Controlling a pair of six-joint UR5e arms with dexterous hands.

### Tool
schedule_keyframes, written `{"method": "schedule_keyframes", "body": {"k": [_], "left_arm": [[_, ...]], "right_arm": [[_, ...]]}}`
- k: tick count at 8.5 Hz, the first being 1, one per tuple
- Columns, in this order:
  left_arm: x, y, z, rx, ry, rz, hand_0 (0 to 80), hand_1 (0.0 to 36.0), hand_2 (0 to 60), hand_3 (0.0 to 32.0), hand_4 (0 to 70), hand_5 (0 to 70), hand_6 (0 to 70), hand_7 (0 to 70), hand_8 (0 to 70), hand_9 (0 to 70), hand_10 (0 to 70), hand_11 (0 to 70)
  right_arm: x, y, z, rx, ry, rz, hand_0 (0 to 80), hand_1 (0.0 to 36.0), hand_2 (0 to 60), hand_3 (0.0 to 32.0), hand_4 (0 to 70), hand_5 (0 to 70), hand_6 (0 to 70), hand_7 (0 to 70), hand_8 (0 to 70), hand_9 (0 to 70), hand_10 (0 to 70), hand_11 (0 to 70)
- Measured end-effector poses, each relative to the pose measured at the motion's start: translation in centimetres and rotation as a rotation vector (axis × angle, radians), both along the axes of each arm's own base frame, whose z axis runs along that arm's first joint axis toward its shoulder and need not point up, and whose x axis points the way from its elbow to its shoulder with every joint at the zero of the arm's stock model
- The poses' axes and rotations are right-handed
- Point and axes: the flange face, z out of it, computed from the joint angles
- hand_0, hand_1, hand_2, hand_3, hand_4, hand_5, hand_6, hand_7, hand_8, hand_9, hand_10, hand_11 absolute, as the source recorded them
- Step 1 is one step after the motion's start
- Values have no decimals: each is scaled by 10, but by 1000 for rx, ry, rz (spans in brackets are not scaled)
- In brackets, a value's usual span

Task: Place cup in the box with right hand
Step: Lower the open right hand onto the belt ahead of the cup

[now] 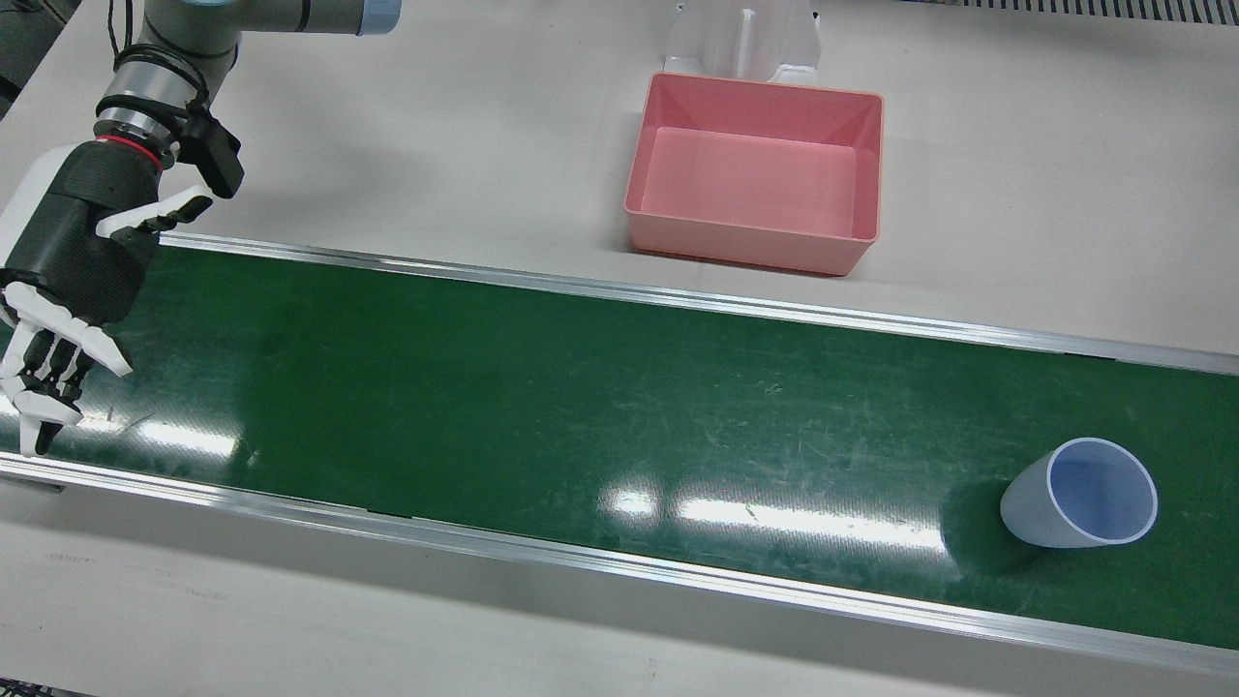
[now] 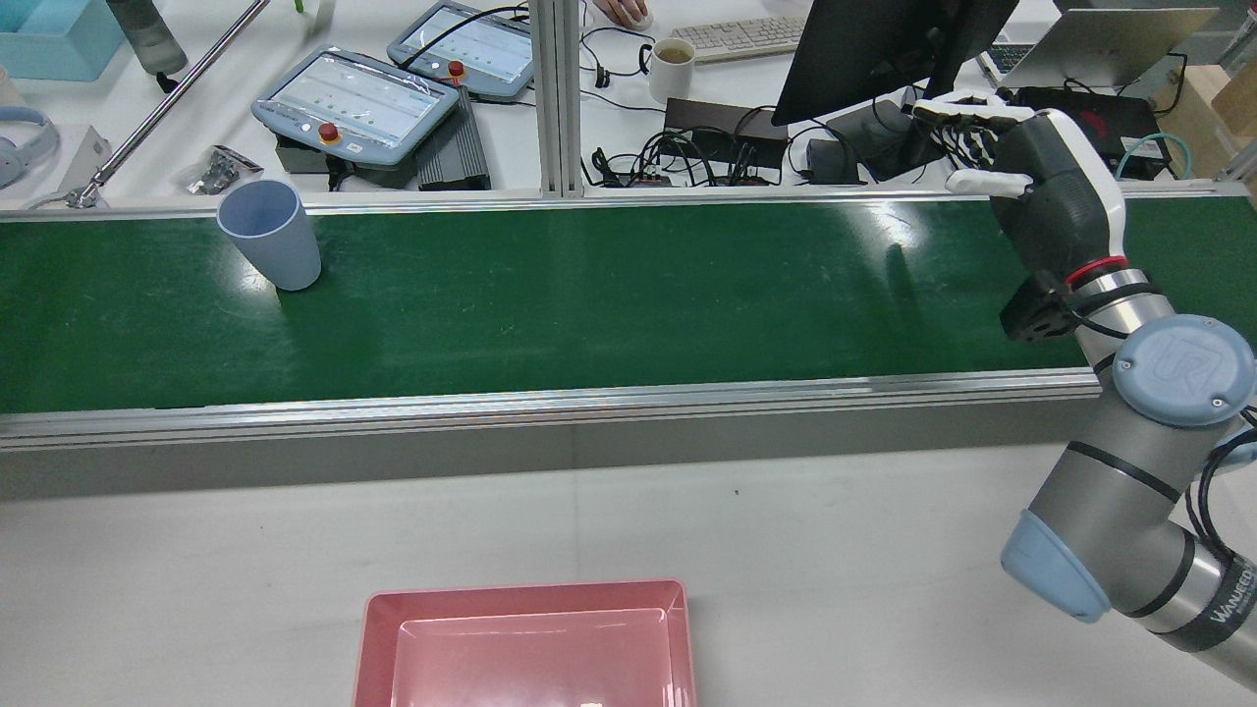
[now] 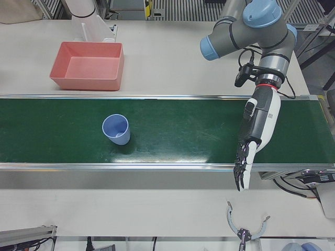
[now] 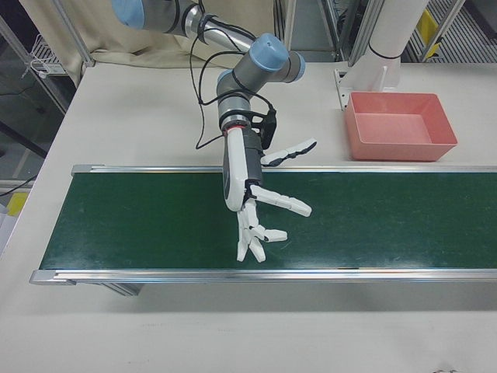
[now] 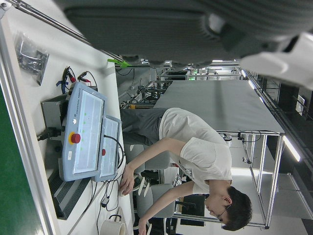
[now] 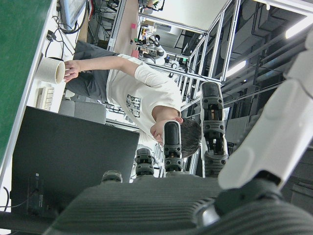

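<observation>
Blue cup (image 1: 1079,494) stands upright on the green belt (image 1: 542,416), far from the right hand (image 1: 73,271); this hand hangs with fingers spread, holding nothing; pink box (image 1: 755,174) waits beside the belt

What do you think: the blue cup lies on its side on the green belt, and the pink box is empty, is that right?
Not quite: the blue cup stands upright on the green belt, mouth up, as the rear view shows. The pink box is indeed empty.
</observation>
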Motion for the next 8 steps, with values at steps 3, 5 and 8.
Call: {"method": "schedule_keyframes", "body": {"k": [3, 5, 8], "left_arm": [[0, 0, 0, -1, 0, -1, 0, 0, 0, 0, 0, 0, 0, 0, 0, 0, 0, 0], [0, 0, 0, 0, 0, -1, 0, 0, 0, 0, 0, 0, 0, 0, 0, 0, 0, 0], [0, 0, 0, 0, 0, -1, 0, 0, 0, 0, 0, 0, 0, 0, 0, 0, 0, 0]], "right_arm": [[-23, -17, -16, 7, 14, 2, 473, 0, 0, 74, 502, 0, 79, 527, 42, 165, 0, 0], [-34, -26, -14, -4, 23, 7, 472, 0, 0, 78, 476, 0, 74, 502, 41, 159, 0, 0], [-46, -30, -5, -19, 32, 8, 462, 0, 0, 82, 428, 0, 67, 453, 41, 147, 0, 0]]}}
